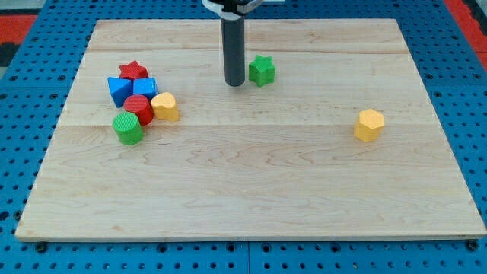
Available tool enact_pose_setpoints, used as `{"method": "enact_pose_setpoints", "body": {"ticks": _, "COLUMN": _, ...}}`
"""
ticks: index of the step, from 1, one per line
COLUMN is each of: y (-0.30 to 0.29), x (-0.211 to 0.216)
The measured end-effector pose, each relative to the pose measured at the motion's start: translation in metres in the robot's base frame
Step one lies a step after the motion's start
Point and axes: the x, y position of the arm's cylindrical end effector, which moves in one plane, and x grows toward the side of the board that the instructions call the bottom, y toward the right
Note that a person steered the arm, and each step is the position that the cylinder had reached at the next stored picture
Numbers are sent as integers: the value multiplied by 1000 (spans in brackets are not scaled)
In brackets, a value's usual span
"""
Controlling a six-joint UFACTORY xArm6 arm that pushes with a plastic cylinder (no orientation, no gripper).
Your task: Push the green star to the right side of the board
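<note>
The green star lies on the wooden board near the view's top, a little right of the middle. My tip is just to the star's left, close beside it, with a narrow gap or light contact that I cannot tell apart. The dark rod comes down from the view's top edge.
A cluster sits at the view's left: a red star, two blue blocks, a red cylinder, a yellow block and a green cylinder. A yellow hexagonal block sits at the right.
</note>
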Motion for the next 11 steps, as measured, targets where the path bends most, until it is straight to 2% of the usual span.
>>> {"method": "enact_pose_setpoints", "body": {"ticks": 1, "y": 0, "x": -18}}
{"method": "enact_pose_setpoints", "body": {"ticks": 3, "y": 8, "x": -23}}
{"method": "enact_pose_setpoints", "body": {"ticks": 5, "y": 61, "x": -26}}
{"method": "enact_pose_setpoints", "body": {"ticks": 6, "y": 23, "x": -27}}
{"method": "enact_pose_setpoints", "body": {"ticks": 7, "y": -17, "x": -5}}
{"method": "enact_pose_setpoints", "body": {"ticks": 9, "y": 38, "x": 2}}
{"method": "enact_pose_setpoints", "body": {"ticks": 11, "y": 53, "x": -6}}
